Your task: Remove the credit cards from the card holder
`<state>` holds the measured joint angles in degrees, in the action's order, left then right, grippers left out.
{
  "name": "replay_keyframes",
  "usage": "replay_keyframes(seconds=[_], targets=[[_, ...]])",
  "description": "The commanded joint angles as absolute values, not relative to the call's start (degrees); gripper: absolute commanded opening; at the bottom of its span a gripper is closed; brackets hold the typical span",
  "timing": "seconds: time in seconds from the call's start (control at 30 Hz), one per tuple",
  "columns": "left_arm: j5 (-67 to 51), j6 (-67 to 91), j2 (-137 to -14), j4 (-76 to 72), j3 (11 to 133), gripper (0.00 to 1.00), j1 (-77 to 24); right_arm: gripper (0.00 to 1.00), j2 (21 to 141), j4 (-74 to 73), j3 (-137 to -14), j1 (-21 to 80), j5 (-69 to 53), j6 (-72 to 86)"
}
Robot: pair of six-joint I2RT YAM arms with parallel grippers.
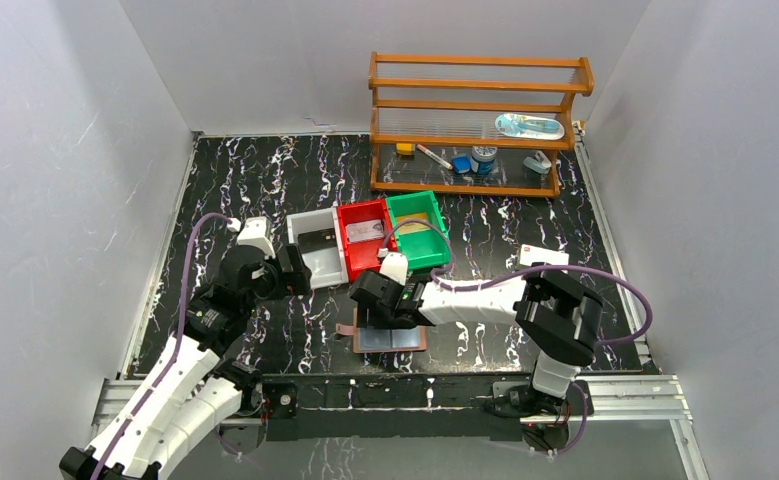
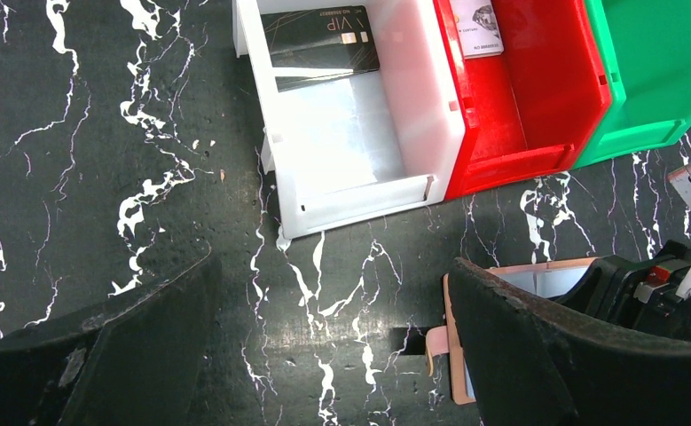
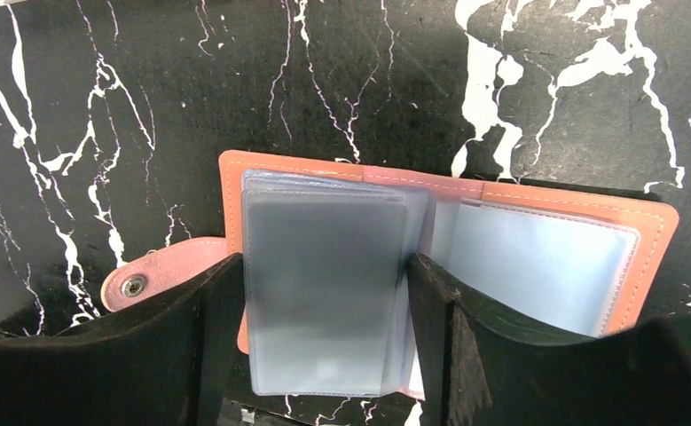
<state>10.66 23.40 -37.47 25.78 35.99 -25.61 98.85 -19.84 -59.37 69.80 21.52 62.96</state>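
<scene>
The right end effector (image 3: 324, 262), fingers apart, is straddling the card holder's (image 3: 554, 197) pocket stack (image 3: 324, 319), apparently preparing to pinch out a card.

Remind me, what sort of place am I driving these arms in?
Probably a lab test cell: plain white walls box in a black marbled table, with three coloured sorting bins and a wooden rack.

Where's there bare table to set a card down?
Bare marble: far left, between the side wall and the white bin; also right of the green bin, before the wooden rack. Crowded: front centre, where the right tool straddles the card holder.
</scene>
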Motion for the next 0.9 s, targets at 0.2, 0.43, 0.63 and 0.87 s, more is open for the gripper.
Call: replay_keyframes(seconds=[0.2,0.43,0.63,0.87], targets=[[9.69,22.9,-37.61,25.56,36.3,0.98,-25.4,0.76,101.51,-20.52,-60.13,69.52,19.72,64.26],[9.69,22.81,-37.88,25.49,36.3,0.98,-25.37,0.76,105.29,-28.97,-65.81,70.14,23.96,64.31],[9.82,22.76,-37.88,25.49,36.31,0.98,-25.35,0.74,108.49,-34.8,-70.4,71.52,27.66,64.61],[10.01,22.78,-37.79,25.49,36.32,0.98,-25.4,0.65,105.55,-28.35,-66.5,71.54,25.32,63.81]])
